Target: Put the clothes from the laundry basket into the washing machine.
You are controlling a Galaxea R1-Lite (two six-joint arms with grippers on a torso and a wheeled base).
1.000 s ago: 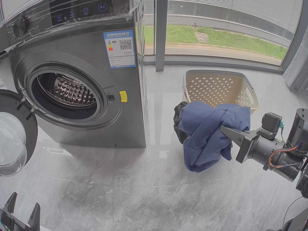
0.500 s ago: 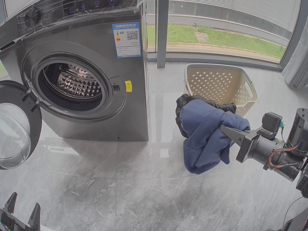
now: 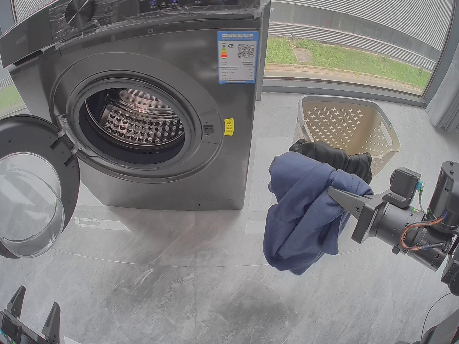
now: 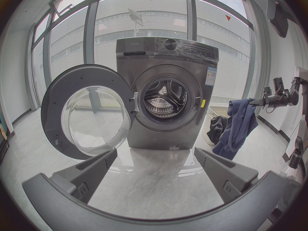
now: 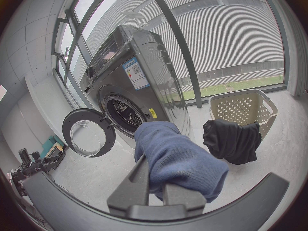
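A blue garment (image 3: pixel 301 211) hangs above the floor from my right gripper (image 3: pixel 340 194), which is shut on its upper fold, to the right of the washing machine (image 3: pixel 153 48). From the right wrist the blue garment (image 5: pixel 179 161) bulges over the shut fingers. A black garment (image 3: pixel 334 156) is draped over the near rim of the beige laundry basket (image 3: pixel 351 120), also seen as a black garment (image 5: pixel 232 140) on the basket (image 5: pixel 243 108). The washer's drum (image 3: pixel 138 123) is open, with its round door (image 3: pixel 31 187) swung out to the left. My left gripper (image 3: pixel 33 309) is open, low at the near left.
Polished grey floor (image 3: pixel 167 273) lies between me and the machine. Tall windows (image 3: pixel 354 25) run behind the basket, with a grey curtain (image 3: pixel 444 106) at the far right. The open door juts into the space left of the washer.
The whole head view has shifted, so the washer and basket now sit further right in the picture. The blue garment swings lower and leftward, uncovering more of the black garment on the basket rim.
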